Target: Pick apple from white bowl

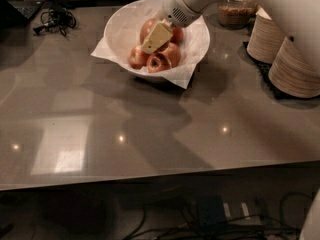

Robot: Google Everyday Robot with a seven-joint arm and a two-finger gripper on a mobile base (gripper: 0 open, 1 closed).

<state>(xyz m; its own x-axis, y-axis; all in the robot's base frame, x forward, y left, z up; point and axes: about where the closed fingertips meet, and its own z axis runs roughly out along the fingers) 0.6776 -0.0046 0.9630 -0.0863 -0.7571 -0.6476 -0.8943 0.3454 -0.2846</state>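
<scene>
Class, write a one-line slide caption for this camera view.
Robot hand poised over the apple in the white bowl on a grey table.
</scene>
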